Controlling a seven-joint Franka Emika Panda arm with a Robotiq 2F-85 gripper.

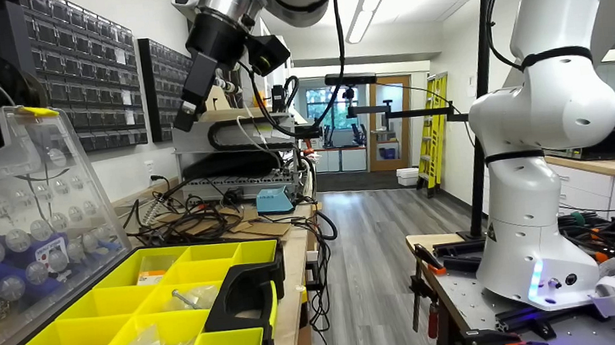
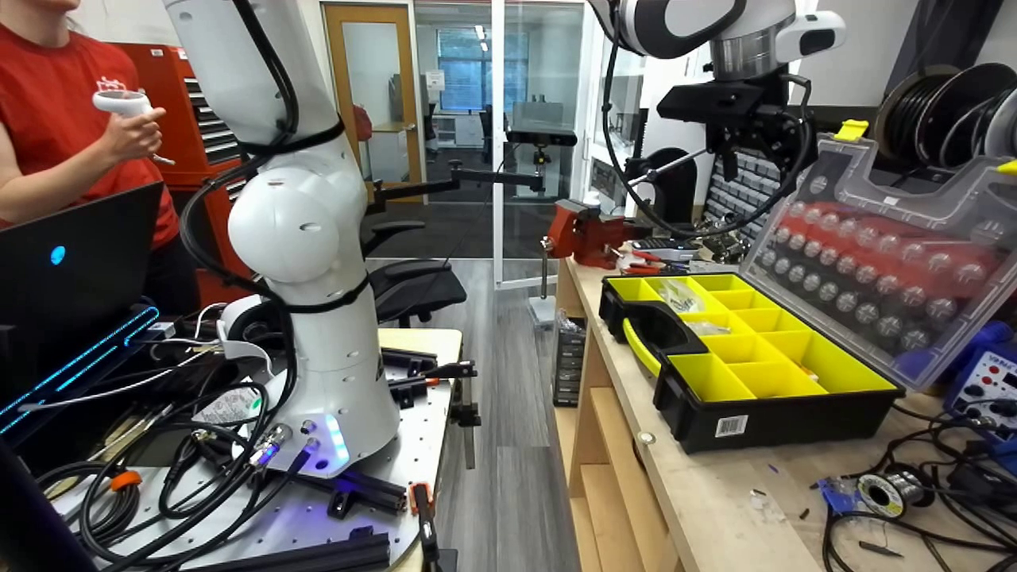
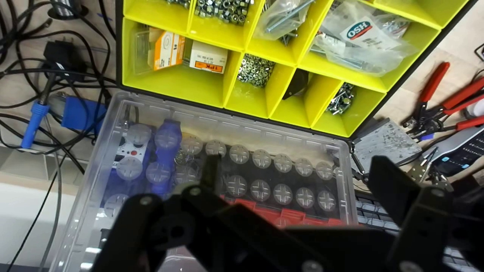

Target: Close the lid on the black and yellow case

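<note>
The black and yellow case lies on the wooden bench in both exterior views (image 1: 238, 300) (image 2: 786, 417). Its yellow compartments, some holding bags and small hardware, also show in the wrist view (image 3: 177, 86). The clear lid stands open, tilted back behind the case, in both exterior views (image 1: 77, 185) (image 2: 882, 254); the wrist view also shows it (image 3: 227, 126). My gripper is high above the bench in an exterior view (image 1: 187, 116). In the wrist view my gripper (image 3: 297, 162) is open and empty, its spread fingers in front of the lid; any contact cannot be told.
Dark drawer cabinets (image 1: 86, 76) hang on the wall behind. Cable spools (image 2: 929, 119) stand behind the lid. A red vise (image 2: 584, 234) and red-handled pliers (image 3: 433, 81) lie beyond one end of the case. Tangled cables (image 1: 187, 222) and a blue instrument (image 2: 989, 381) are at the other.
</note>
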